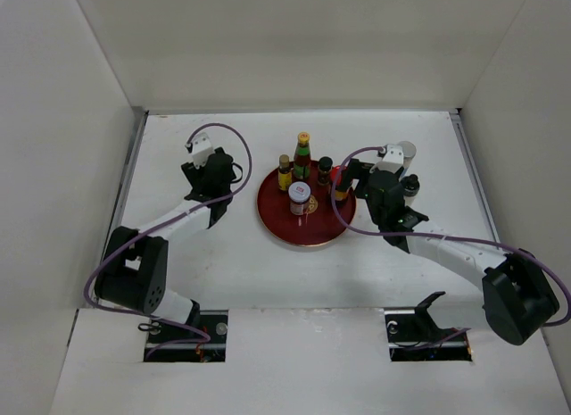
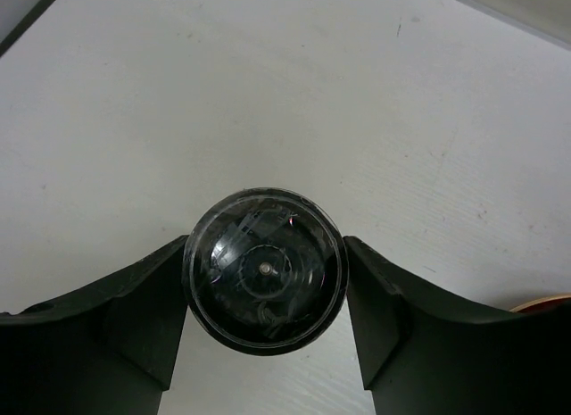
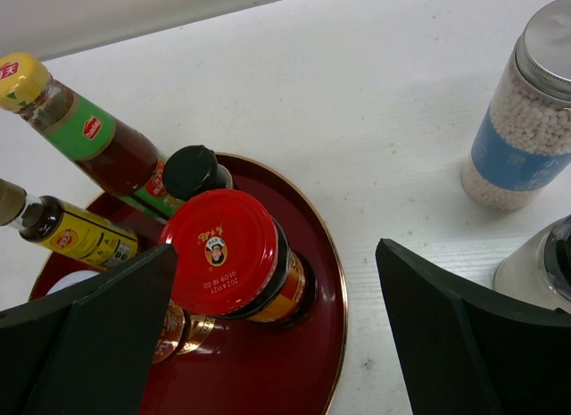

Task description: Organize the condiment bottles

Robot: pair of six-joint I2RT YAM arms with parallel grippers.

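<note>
Left arm [image 1: 169, 220]: forearm runs up and right from its base at lower left of the top view, over the white desk [image 1: 223, 272], wrist pitched down, well left of the round dark-red gold-rimmed tray [image 1: 308, 235]. Left gripper [image 2: 265, 254] is clamped on a round squat jar with a dark see-through lid [image 2: 263, 286], a finger pressed to each side. The jar sits low centre in the left wrist view with bare desk behind it; can't tell if it's resting on the desk or lifted

Right arm [image 1: 437, 245]: stretched from lower right diagonally up to the tray's right edge, wrist tilted down. Right gripper [image 3: 277, 254] is wide apart, straddling the red-lidded glass jar [image 3: 223, 250]. That jar stands upright on the right part of the tray, tight beside the finger at lower left of the right wrist view (contact unclear), with a clear gap to the other finger

Also on the tray, behind it: black-capped jar [image 3: 192, 170], tall green-necked yellow-capped sauce bottle [image 3: 85, 129], small dark yellow-capped bottle [image 3: 76, 232]. Top view adds a jar with a white-and-red top [image 1: 300, 196] near tray centre

Off the tray: clear jar of white pellets with blue label and grey metal lid [image 3: 526, 120], upright on the desk at upper right of the right wrist view, well apart from the tray
</note>
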